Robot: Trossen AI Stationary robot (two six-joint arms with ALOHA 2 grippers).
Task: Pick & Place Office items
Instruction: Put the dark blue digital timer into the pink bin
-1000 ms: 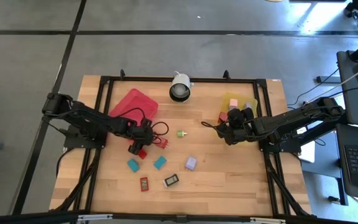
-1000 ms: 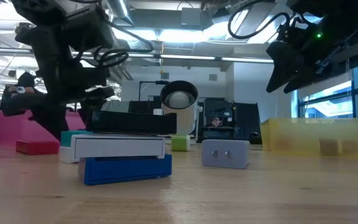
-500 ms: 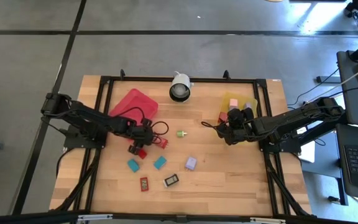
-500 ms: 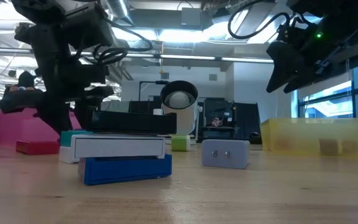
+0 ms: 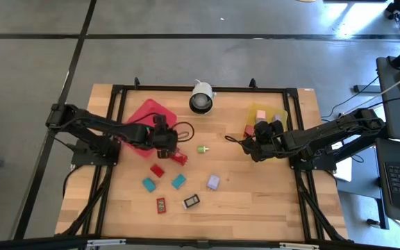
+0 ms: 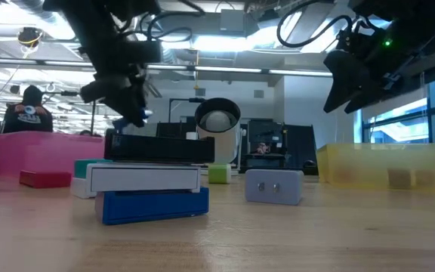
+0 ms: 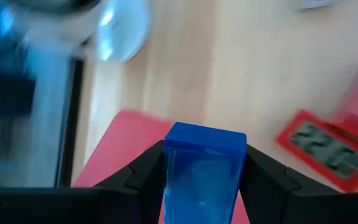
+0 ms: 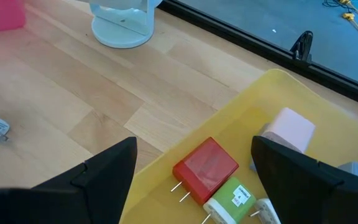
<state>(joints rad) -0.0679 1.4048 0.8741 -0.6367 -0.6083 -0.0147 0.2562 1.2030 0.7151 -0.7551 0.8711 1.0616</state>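
The left claw pinches a blue block between its two dark fingers; the block fills the gap and sticks out past the fingertips. Seen from above, this claw hangs over the near corner of the red tray, lifted off the wooden surface. Just beside it, toward the middle of the surface, lies a flat red piece with a display. Nearer the front edge from the claw sit a small red block, two teal blocks and, a lilac block, a red-framed piece and a black, white-labelled piece. A green block lies between the two claws.

The right claw stands spread, its fingers wide apart with nothing between them, poised over the edge of the yellow tray. Below it in that tray lie a red plug block, a green one touching it, and a pink block just beyond. A white round camera base stands at the far edge, between the trays.
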